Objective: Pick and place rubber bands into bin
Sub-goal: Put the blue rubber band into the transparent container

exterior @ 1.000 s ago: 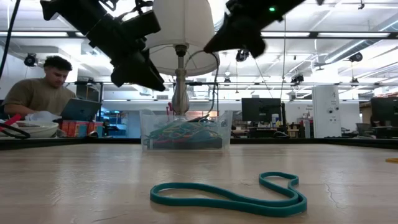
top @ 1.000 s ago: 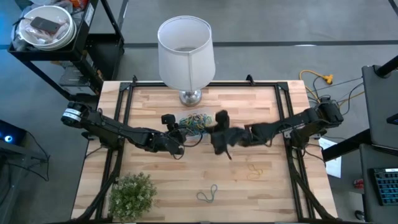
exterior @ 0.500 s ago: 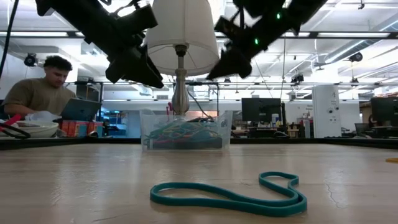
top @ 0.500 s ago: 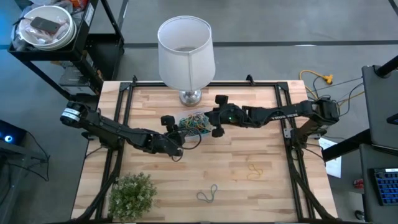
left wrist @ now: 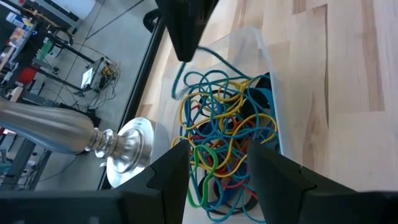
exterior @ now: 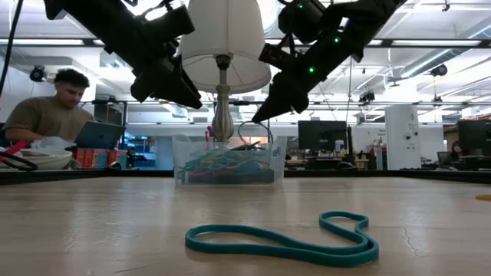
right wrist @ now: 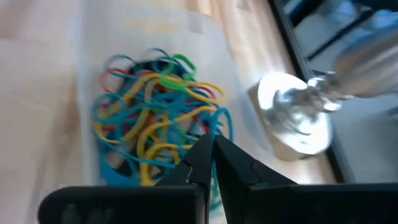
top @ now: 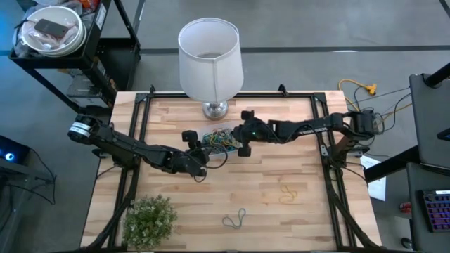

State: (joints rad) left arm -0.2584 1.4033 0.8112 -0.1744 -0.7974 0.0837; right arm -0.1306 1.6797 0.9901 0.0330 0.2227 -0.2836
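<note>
Two pincers are positioned at the bin: the right pincer, pinching a blue rubber band, hangs above it; the left pincer, spread, waits beside it. Bands are light, floppy; any strand can be gripped.

floor: grey concrete | ceiling: strip lights | back: monitors | left: black cart

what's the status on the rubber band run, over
Right tool shut on a teal band, over the bin. Left tool open beside bin. Teal band and yellowish band loose on table. Lamp behind bin.
</note>
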